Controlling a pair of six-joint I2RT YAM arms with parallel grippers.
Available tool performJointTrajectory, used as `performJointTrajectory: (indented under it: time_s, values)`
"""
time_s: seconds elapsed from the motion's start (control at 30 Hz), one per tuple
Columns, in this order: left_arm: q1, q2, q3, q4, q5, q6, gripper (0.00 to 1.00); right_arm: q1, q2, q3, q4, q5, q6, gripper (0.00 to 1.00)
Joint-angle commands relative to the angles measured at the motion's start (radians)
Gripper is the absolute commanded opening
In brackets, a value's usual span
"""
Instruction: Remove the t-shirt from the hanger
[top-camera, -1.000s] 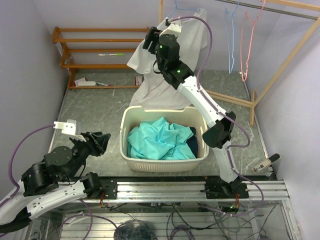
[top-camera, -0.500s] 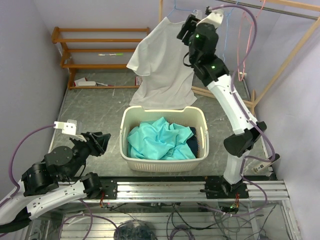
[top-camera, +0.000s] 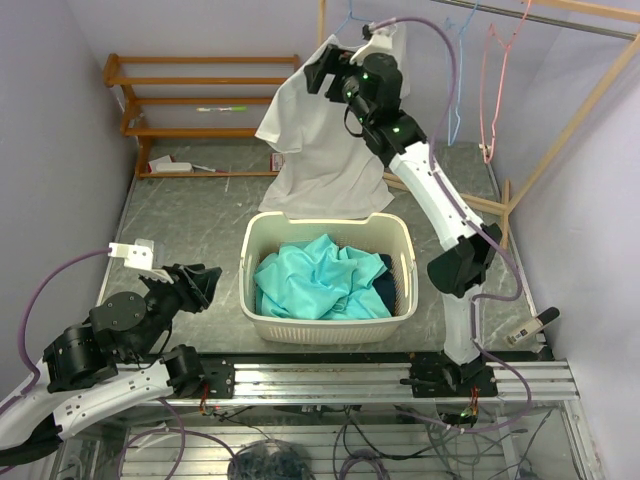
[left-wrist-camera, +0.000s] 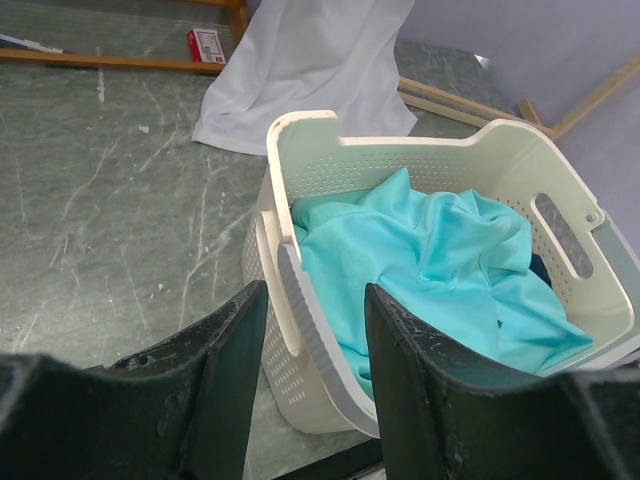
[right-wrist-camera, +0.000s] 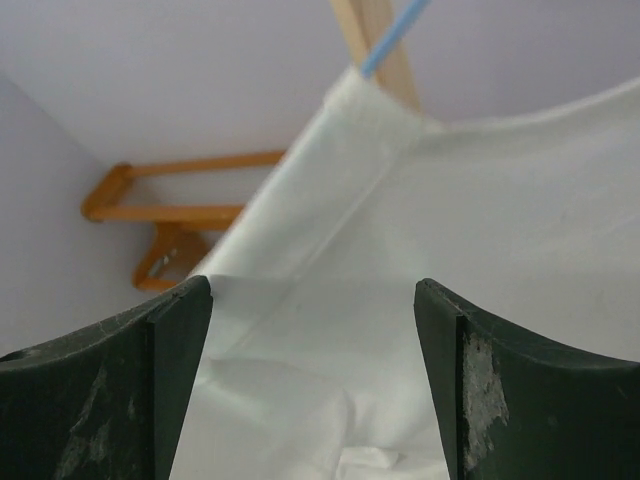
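Note:
A white t-shirt (top-camera: 322, 140) hangs from a light blue hanger (top-camera: 349, 17) at the back, its hem near the floor behind the basket. My right gripper (top-camera: 322, 72) is raised against the shirt's upper shoulder, jaws open wide. In the right wrist view the white t-shirt (right-wrist-camera: 400, 230) fills the space beyond the right gripper (right-wrist-camera: 312, 300), and the hanger's blue wire (right-wrist-camera: 395, 32) pokes out at the collar. Nothing is pinched between the fingers. My left gripper (top-camera: 197, 283) rests low at the near left, open and holding nothing; in the left wrist view the left gripper (left-wrist-camera: 312, 300) frames the basket rim.
A cream laundry basket (top-camera: 258, 240) with teal cloth (top-camera: 320, 278) stands in the middle. A wooden shelf rack (top-camera: 200, 95) lines the back left. A blue hanger (top-camera: 458, 80) and a pink hanger (top-camera: 490, 90) hang on the rail at the right, beside a wooden frame (top-camera: 570, 110).
My right arm swung from the shirt's left shoulder over to its right side, then back to the upper shoulder, and its jaws opened wider. The left arm stayed still.

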Motion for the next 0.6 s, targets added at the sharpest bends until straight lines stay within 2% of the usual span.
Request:
performJointTrajectory:
  time_s: [0.0, 0.37, 0.57]
  values:
    - [-0.001, 0.016, -0.003, -0.003, -0.004, -0.010, 0.54, 0.009, 0.025, -0.044, 0.088, -0.066, 0.069, 0.82]
    - [-0.001, 0.010, -0.004, 0.002, 0.007, -0.003, 0.55, 0.053, -0.039, -0.196, 0.255, -0.053, 0.074, 0.77]
    - [-0.001, 0.001, -0.007, 0.003, 0.009, -0.002, 0.55, 0.080, -0.098, -0.258, 0.273, 0.019, 0.061, 0.73]
